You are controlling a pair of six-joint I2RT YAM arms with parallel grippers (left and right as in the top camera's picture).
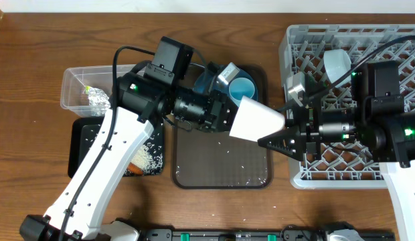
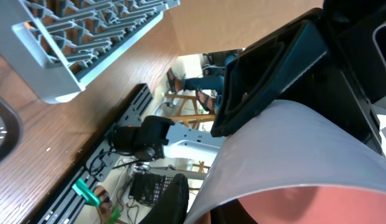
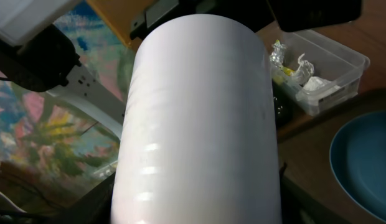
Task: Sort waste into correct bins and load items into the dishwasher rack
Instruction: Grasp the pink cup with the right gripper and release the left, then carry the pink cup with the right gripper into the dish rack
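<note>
White and smooth outside, the tapered pinkish-white cup [image 1: 258,120] lies sideways between my 2 pincers: left pincer [image 1: 229,117] narrow on its rim, right pincer [image 1: 274,127] wide around its base, over the brown tray [image 1: 221,175]; the grey latticed dishwasher rack [image 1: 328,181] sits beyond.

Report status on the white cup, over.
Left gripper pinching cup rim. Right gripper straddling its base, grip unclear. Cup midair over brown tray. Nothing seen blocking rack.

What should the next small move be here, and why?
Probably confirm the right gripper is closed on the pinkish-white cup before the left gripper lets go: the cup hangs over the brown tray, and the right's grip isn't clear.
</note>
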